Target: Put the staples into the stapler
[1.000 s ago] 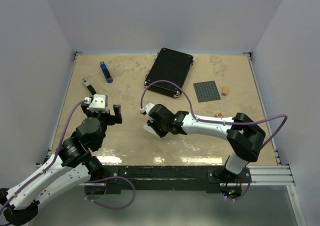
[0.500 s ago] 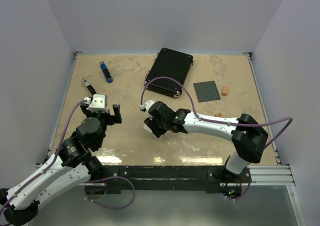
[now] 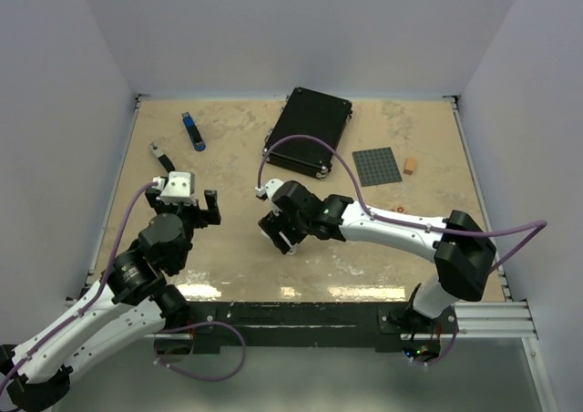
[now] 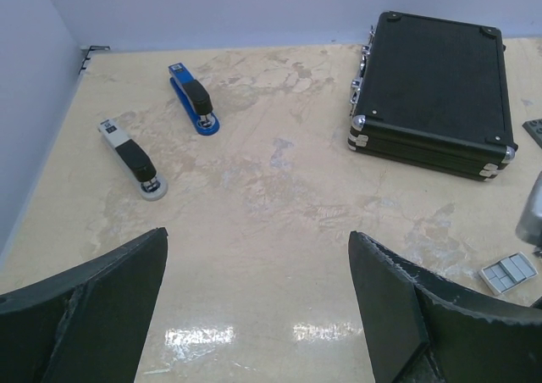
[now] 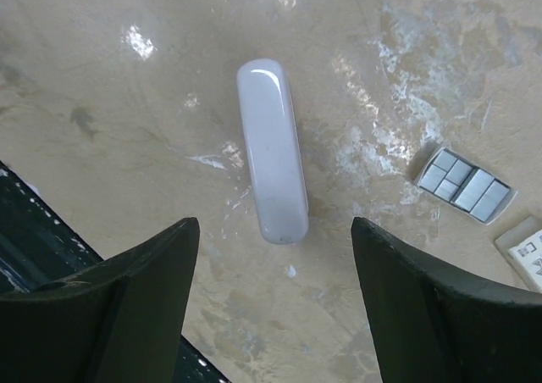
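The right pincer (image 5: 273, 224) hangs spread over the white stapler (image 5: 271, 154) on the table (image 5: 110, 95). The left pincer (image 4: 257, 233) is spread too.

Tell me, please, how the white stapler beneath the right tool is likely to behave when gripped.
The white stapler looks glossy and rounded, so it may slip in the right tool. Lying flat, it will probably slide or pivot when pushed, not roll.

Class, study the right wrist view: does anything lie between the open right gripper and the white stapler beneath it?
Nothing visible does. The white stapler lies uncovered, framed by the open right gripper. The tray of staples sits apart from it, off to one side.
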